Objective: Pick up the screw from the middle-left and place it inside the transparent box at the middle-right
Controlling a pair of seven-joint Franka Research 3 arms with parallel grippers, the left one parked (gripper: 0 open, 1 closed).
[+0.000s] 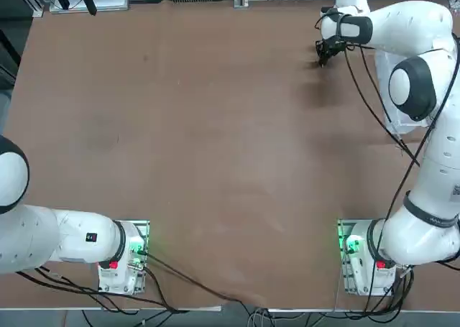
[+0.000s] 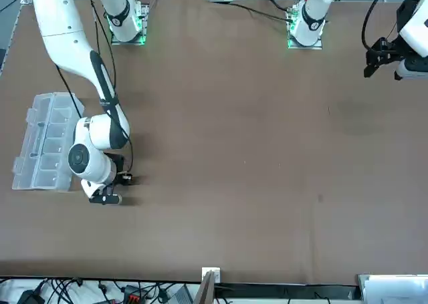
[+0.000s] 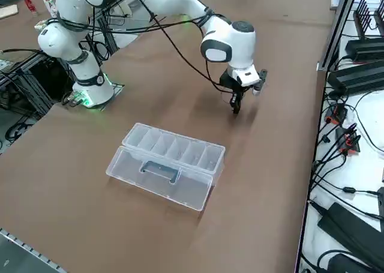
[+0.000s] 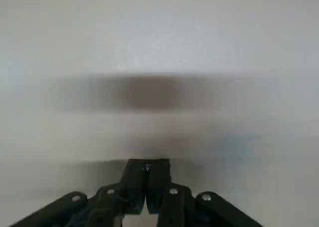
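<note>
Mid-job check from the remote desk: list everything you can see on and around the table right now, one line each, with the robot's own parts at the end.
Long clear plastic organiser box: one, transparent, on the table at the robot's right, lid folded open toward the table edge, compartments in a row.
Brown table: one, brown, bears the box and both arm bases.
Black cables and power units: several, black, on the floor strip beyond the table's far end.
Tiny dark screw: not made out in any view; it may sit between the fingers.
Right gripper: one, black, fingers shut, tips down above the table surface beyond the far end of the box.
Right arm: one, white, reaching over the table.
</note>
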